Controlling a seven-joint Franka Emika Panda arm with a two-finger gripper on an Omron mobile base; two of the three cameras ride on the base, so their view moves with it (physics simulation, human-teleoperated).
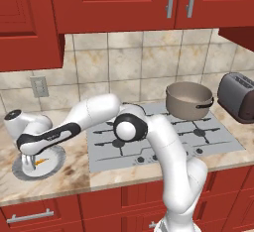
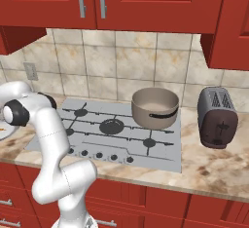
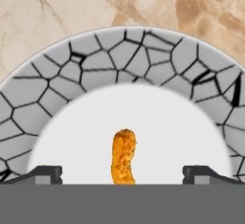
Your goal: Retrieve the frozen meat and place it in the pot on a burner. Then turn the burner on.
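Note:
The frozen meat [image 3: 124,157] is a small orange strip lying on the white middle of a round plate [image 3: 100,60] with a grey cracked-pattern rim. My gripper [image 3: 123,173] hangs just above it, open, with one dark fingertip [image 3: 45,173] on each side of the strip and neither touching it. From the left base view, the gripper [image 1: 31,162] points down onto the plate [image 1: 55,162] at the counter's left end, the meat [image 1: 42,161] beside it. The pot [image 1: 188,99] stands empty on the cooktop's back right burner; the right base view has the pot [image 2: 154,106] too.
A grey cooktop [image 1: 163,137] lies between plate and pot, with a row of knobs [image 2: 99,155] along its front edge. A dark toaster [image 2: 217,116] stands right of it. Red cabinets hang overhead, and an outlet [image 1: 39,86] sits on the tiled wall.

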